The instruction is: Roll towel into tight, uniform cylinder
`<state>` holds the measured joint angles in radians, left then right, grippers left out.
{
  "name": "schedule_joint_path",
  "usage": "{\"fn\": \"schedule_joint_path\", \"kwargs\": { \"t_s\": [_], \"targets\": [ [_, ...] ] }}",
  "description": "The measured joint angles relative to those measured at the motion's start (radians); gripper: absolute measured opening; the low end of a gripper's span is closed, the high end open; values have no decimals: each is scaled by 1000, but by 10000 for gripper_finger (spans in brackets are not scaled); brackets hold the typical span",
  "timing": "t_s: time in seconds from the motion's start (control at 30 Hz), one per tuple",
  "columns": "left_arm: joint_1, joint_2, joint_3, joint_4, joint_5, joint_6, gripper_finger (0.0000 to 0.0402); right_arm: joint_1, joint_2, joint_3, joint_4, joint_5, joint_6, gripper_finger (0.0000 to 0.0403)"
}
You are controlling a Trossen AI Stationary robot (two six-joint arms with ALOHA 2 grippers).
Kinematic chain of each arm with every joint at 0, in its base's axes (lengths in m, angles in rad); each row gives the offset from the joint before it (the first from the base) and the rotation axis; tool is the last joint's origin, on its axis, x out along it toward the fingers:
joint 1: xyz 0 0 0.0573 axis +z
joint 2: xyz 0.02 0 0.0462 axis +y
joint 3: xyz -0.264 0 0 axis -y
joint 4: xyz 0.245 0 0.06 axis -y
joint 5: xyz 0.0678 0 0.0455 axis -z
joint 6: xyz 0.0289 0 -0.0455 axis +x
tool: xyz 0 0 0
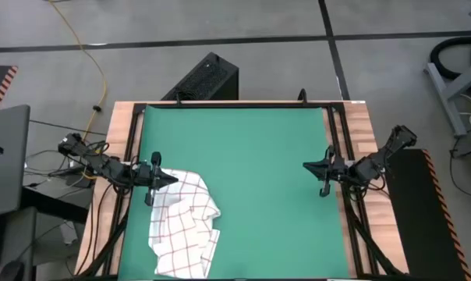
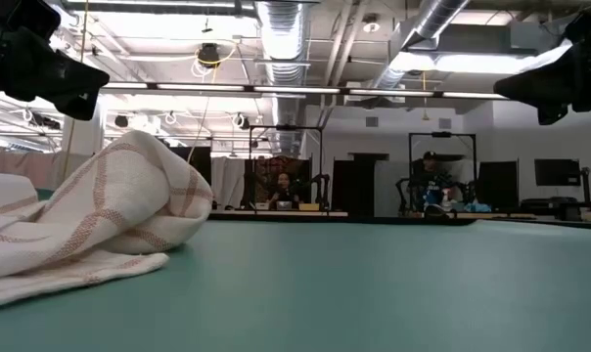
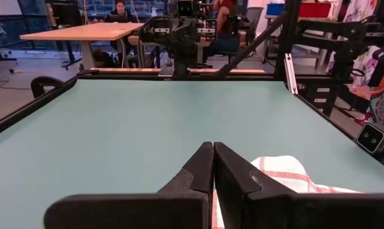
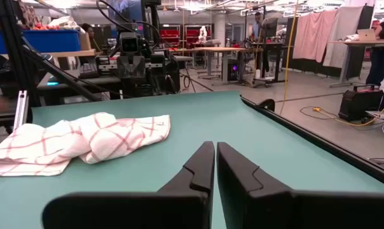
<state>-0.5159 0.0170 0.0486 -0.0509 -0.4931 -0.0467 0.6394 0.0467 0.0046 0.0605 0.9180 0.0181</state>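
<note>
The towel (image 1: 184, 225), white with red-brown checks, lies crumpled in a loose heap on the green mat (image 1: 251, 156) near its near left corner; it also shows in the low view (image 2: 90, 215) and the right wrist view (image 4: 77, 143). My left gripper (image 1: 173, 178) is shut and hovers above the towel's far edge, touching nothing; the towel (image 3: 287, 175) shows beside its fingers. My right gripper (image 1: 307, 165) is slightly open and empty above the mat's right side, far from the towel.
Black frame rails (image 1: 130, 156) run along the mat's left and right sides. A black box (image 1: 208, 78) stands beyond the far edge. The mat's middle and far part lie bare. People sit at desks in the room behind.
</note>
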Motion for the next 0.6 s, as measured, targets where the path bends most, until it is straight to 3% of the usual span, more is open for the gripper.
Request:
{"fn": "schedule_joint_path", "kwargs": {
  "t_s": [0.43, 0.6],
  "targets": [
    [0, 0, 0, 1, 0, 1, 0, 0, 0, 0, 0, 0, 0, 42],
    [0, -1, -3, 85, -55, 220, 0, 0, 0, 0, 0, 0, 0, 42]
  ]
}}
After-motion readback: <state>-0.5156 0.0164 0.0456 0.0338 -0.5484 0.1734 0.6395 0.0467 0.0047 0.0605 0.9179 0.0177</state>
